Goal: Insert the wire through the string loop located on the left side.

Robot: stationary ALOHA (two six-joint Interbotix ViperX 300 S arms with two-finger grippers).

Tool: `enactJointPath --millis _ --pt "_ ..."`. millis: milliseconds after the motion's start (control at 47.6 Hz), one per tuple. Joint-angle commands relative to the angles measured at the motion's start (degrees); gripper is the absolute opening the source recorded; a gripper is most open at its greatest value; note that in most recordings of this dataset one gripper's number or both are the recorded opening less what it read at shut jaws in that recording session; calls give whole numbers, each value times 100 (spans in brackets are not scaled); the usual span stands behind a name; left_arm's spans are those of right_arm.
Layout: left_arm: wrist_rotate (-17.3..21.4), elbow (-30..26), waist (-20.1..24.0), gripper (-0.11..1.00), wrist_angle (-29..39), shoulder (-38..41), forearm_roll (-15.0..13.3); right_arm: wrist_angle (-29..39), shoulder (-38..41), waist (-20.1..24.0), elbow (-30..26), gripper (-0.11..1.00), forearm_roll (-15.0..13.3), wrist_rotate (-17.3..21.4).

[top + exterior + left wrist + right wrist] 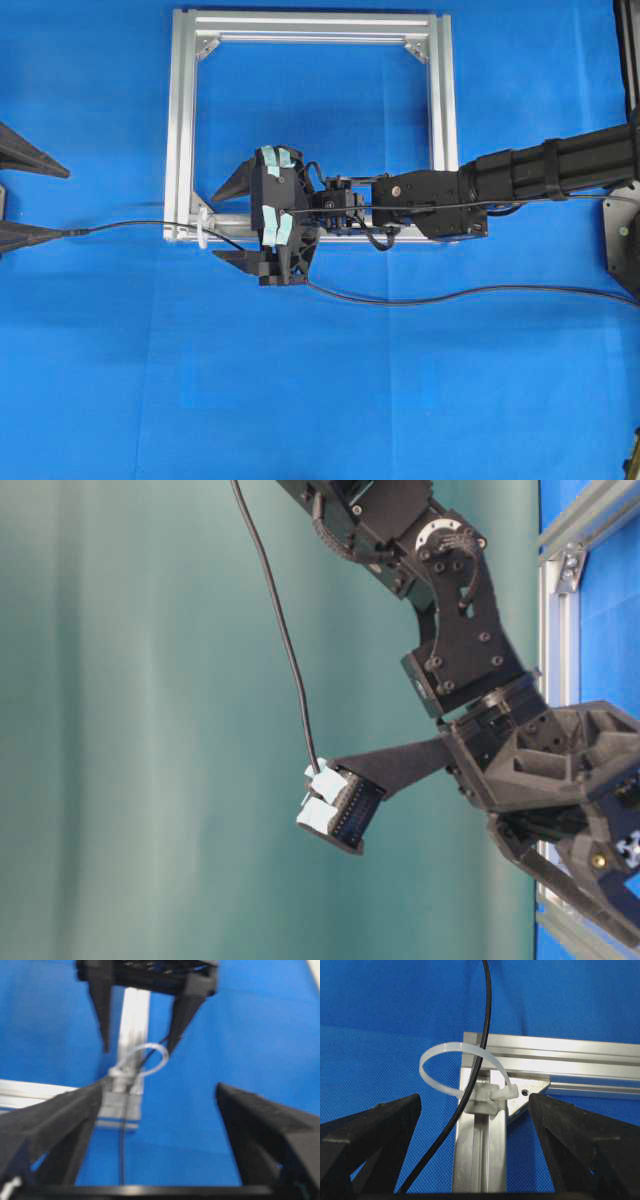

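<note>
Your right gripper (232, 222) reaches in from 3 o'clock across the silver frame (181, 120) and stands with its jaws spread wide on either side of the frame's lower left corner, with nothing between them; in the right wrist view its two black fingers (370, 1140) sit well apart at the bottom corners. The string loop (455, 1072), a pale translucent band fastened on that corner, arches up and out toward 10 o'clock from its clasp. The wire (482, 1035) comes down from 12 o'clock in that view, passes through the loop and runs on toward 7 o'clock away from the frame rail. Seen from overhead, the wire (130, 224) leaves the corner toward 9 o'clock, and its small plug tip lies right at the points of your left gripper (30, 205) at the picture's left edge. Only the tips of that gripper's two dark fingers (35, 160) show there, well apart from each other; the blurred left wrist view also shows its jaws open wide, and whether the lower tip touches the plug you cannot tell. Beyond the loop, the wire trails back toward 3 o'clock across the blue table cover (400, 400).
</note>
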Motion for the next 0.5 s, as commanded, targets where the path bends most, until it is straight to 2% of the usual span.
enactJointPath --millis 0,483 --pt "9 -88 -9 88 -26 53 9 0 -334 0 -79 98 18 9" --pt "9 -105 -9 87 -26 18 9 633 -1380 0 26 98 26 -18"
